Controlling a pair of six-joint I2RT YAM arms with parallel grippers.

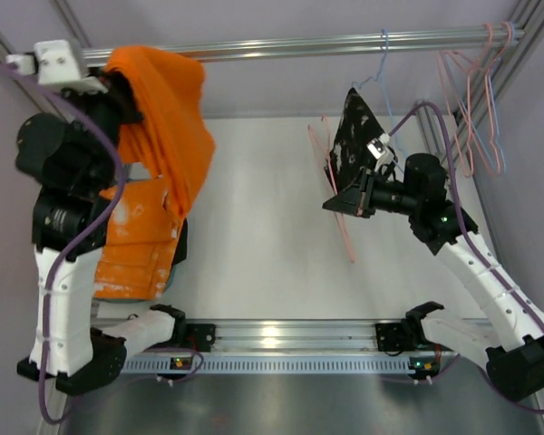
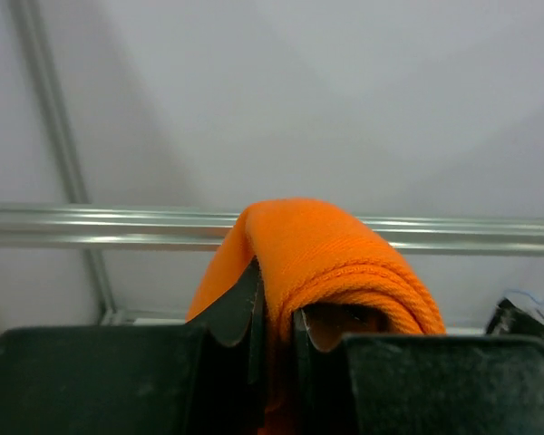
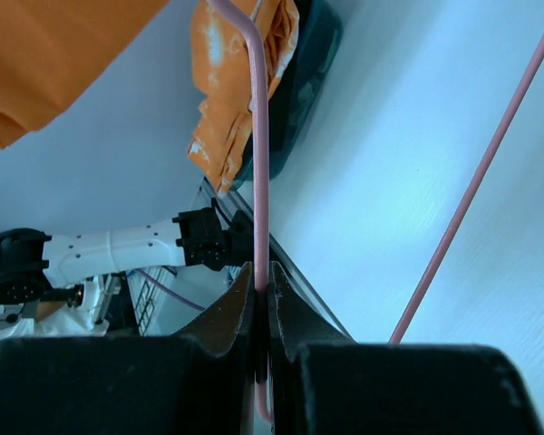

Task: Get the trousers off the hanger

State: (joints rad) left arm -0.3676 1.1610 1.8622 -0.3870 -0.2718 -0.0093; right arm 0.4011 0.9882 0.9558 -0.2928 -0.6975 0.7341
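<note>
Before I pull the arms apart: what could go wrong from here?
The left hand pinches only a fold of the trousers; the soft cloth could slide out. The right hand holds the hanger by one thin wire, so it may swivel or slip. The black garment hangs close to the right hand and could snag.

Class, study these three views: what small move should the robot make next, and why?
Probably lower the left gripper and release. Its fingers pinch the plain bright orange fabric trousers high at the left, well apart from the thin pale pink wire hanger clamped in the right gripper, so the two already look separated.
</note>
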